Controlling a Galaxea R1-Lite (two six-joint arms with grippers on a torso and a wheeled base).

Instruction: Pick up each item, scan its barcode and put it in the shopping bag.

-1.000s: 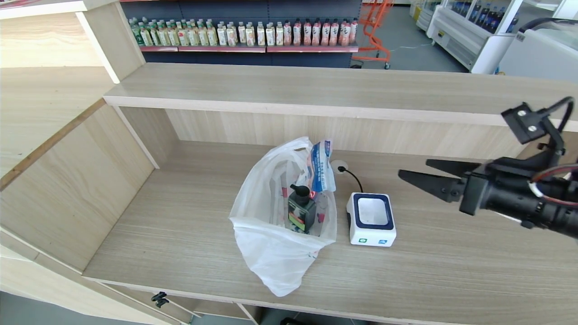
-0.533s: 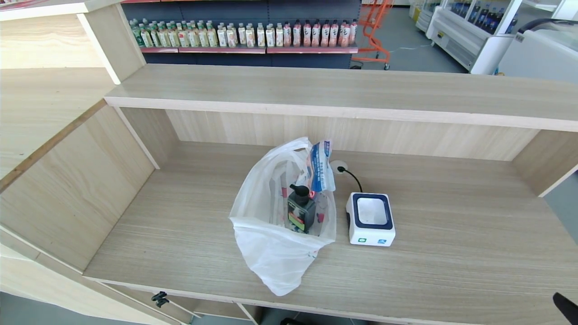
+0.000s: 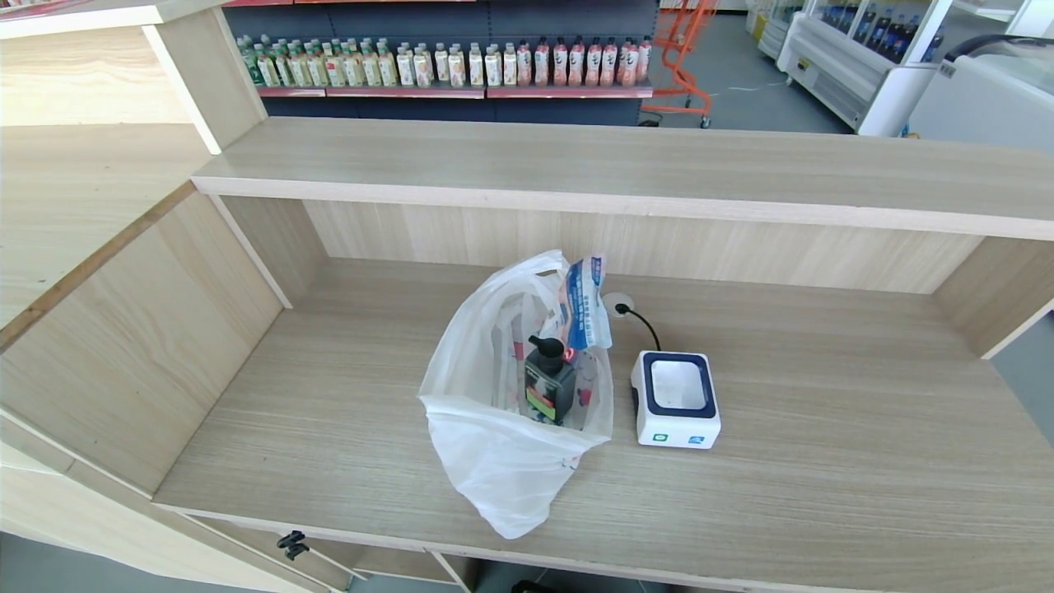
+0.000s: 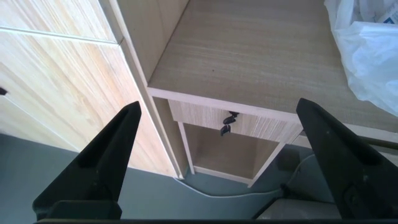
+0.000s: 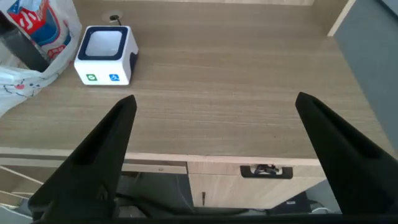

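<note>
- The right arm, which a second before had reached over the tabletop [image 3: 823, 428] on the far right of the scanner [image 3: 677, 398], had drawn back out of the head view.
- Nothing else had shifted. The white shopping bag [image 3: 510, 412] stood just beside the scanner, on its left, mouth open.
- Judging from this, the packing looked finished or nearly so: no loose item lay near the scanner.
- The head view looked into the bag. A dark pump bottle [image 3: 549, 387] stood upright inside, with a blue and white packet [image 3: 583, 301] leaning behind it, on the side nearest the scanner's black cable [image 3: 646, 324].
- The right wrist view showed the right tool [image 5: 216, 98] spread wide and empty, held out past the tabletop's front edge, nearer the robot than the scanner.
- The left wrist view showed the left tool [image 4: 219, 106] likewise spread wide and empty, well apart from the scanner, nearer the robot than the bag and to its left.
- That view also showed a drawer with a small dark handle [image 4: 227, 122] under the tabletop's front edge.
</note>
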